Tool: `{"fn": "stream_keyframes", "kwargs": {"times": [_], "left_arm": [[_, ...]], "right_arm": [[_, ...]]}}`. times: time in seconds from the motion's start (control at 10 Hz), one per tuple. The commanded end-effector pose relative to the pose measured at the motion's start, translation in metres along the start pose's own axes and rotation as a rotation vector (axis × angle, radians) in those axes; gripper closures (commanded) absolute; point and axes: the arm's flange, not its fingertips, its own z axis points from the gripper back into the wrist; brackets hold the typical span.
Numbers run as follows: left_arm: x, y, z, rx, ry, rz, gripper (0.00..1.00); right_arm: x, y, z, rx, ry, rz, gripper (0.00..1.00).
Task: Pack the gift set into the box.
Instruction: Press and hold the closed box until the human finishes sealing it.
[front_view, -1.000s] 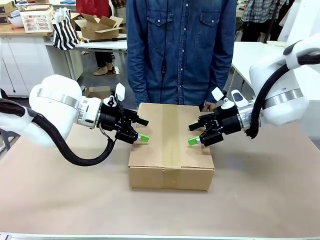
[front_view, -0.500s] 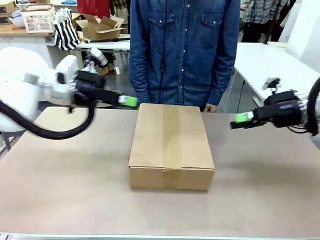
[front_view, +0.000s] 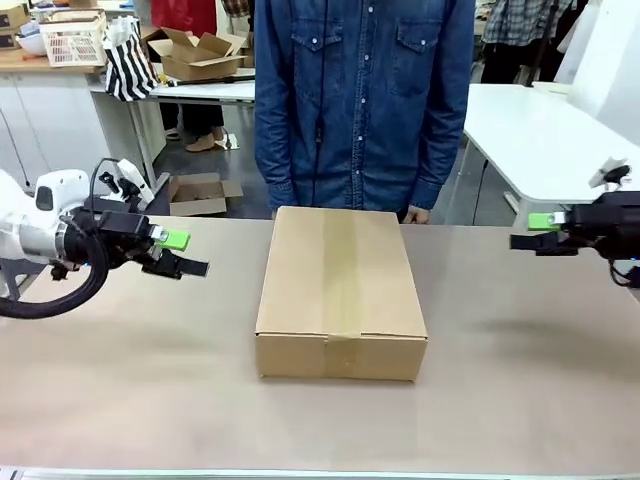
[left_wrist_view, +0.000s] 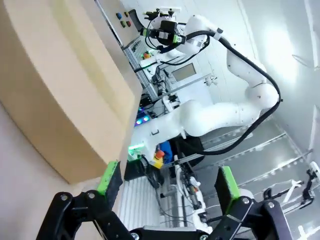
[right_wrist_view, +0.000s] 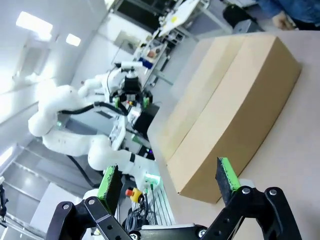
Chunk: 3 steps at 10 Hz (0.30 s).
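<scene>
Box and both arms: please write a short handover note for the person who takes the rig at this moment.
Left gripper: open, empty, at the table's left side, apart from the box.
Right gripper: open, empty, at the right edge, also apart.
Box: mid-table in front of the person, flaps shut, a tape strip along the top seam.
Done: the box looks closed; its contents are hidden.
Left: probably nothing but checking the seal.
</scene>
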Motion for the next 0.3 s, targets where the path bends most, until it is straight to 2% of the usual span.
{"fn": "stream_keyframes", "kwargs": {"times": [0.0,0.2], "left_arm": [[0.0194,-0.0152,-0.0145,0.055,0.007,-0.115,0.00],[0.0194,-0.0152,-0.0145,0.055,0.007,-0.115,0.00]], "right_arm": [[0.0040,0.0096,-0.0087,-0.006,0.032,-0.006,0.00],[0.0040,0.0096,-0.0087,-0.006,0.032,-0.006,0.00]]}}
